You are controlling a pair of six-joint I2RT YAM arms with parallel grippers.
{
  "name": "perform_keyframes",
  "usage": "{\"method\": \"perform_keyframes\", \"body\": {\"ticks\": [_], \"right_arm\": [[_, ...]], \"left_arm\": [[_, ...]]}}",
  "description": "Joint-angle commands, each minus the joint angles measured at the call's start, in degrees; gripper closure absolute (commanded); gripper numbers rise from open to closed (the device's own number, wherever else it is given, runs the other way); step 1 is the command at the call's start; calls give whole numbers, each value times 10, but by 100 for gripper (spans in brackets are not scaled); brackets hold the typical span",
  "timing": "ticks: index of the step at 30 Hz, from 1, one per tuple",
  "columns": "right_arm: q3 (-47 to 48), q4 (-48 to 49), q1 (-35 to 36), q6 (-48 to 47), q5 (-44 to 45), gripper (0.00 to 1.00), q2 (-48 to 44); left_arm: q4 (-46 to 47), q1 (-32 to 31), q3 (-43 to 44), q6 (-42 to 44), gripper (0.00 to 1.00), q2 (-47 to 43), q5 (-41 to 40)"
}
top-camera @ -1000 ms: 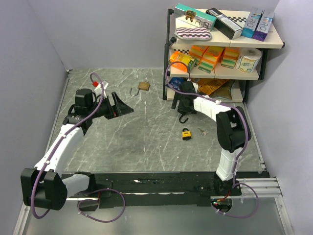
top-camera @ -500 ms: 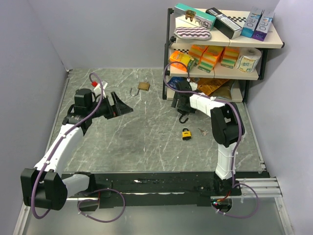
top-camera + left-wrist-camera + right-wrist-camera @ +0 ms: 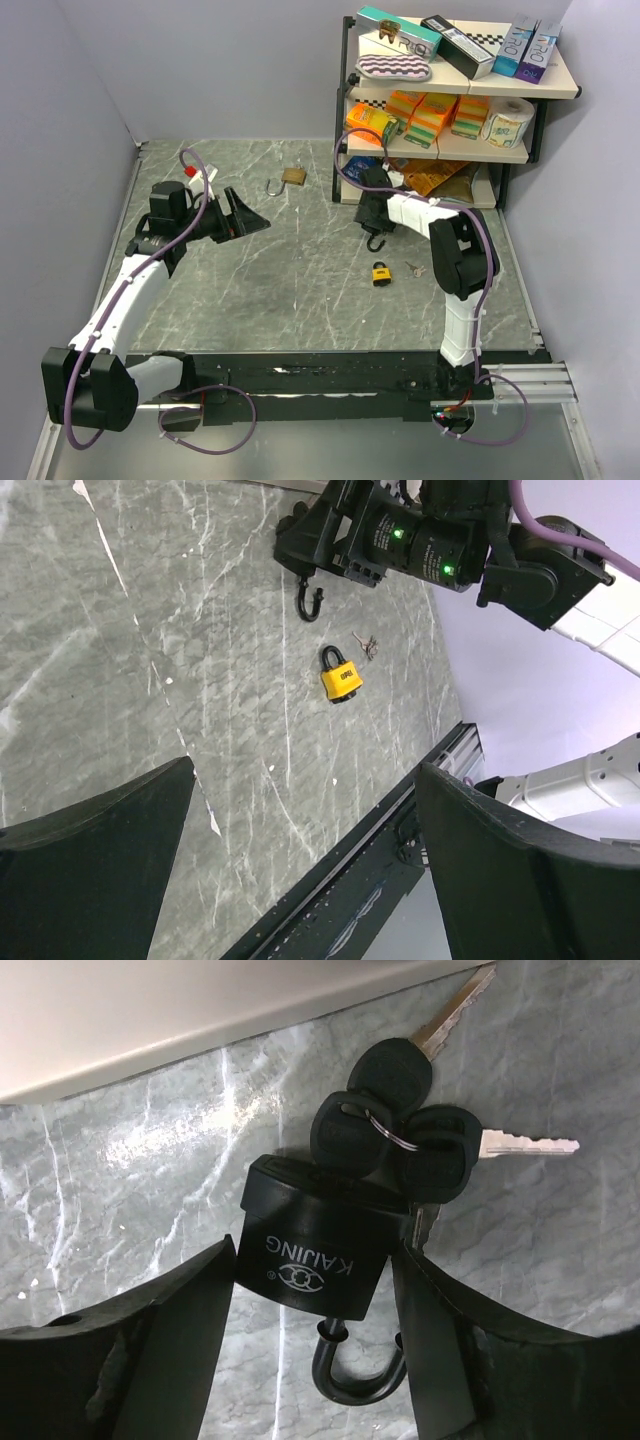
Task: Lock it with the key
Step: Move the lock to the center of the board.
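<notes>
Right hand (image 3: 316,1290) brackets the black padlock (image 3: 310,1250); a firm grip cannot be confirmed. Left hand (image 3: 305,770) is open and empty. Hazard: uneven contact could skew it and tangle the keys (image 3: 400,1120).

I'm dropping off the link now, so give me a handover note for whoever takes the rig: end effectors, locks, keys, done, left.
Left end effector: open, empty, hovering over the table.
Right end effector: fingers against both sides of the black padlock, which lies on the table.
Key bunch sits at the lock's base; one key looks inserted. Its shackle looks open.
Done: lock bracketed. Left, probably: press the shackle shut, turn the key.
Yellow padlock and brass padlock lie apart, untouched.
</notes>
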Motion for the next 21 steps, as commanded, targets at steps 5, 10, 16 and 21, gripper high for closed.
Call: {"method": "perform_keyframes", "body": {"ticks": [5,10,16,21], "right_arm": [[-65,13,-1,-1,-23,40,-42],[-101,65,20,-45,-37,50,-77],[-111,119,67,-121,-73,54,-89],[-94,151,104,-195,-121,65,-78]], "left_arm": [[6,5,4,12,4,-13,-4],[16,5,-6,5,4,-14,0],[12,5,-1,7,4,-15,-1],[8,5,-6,7,4,-22,-3]]}}
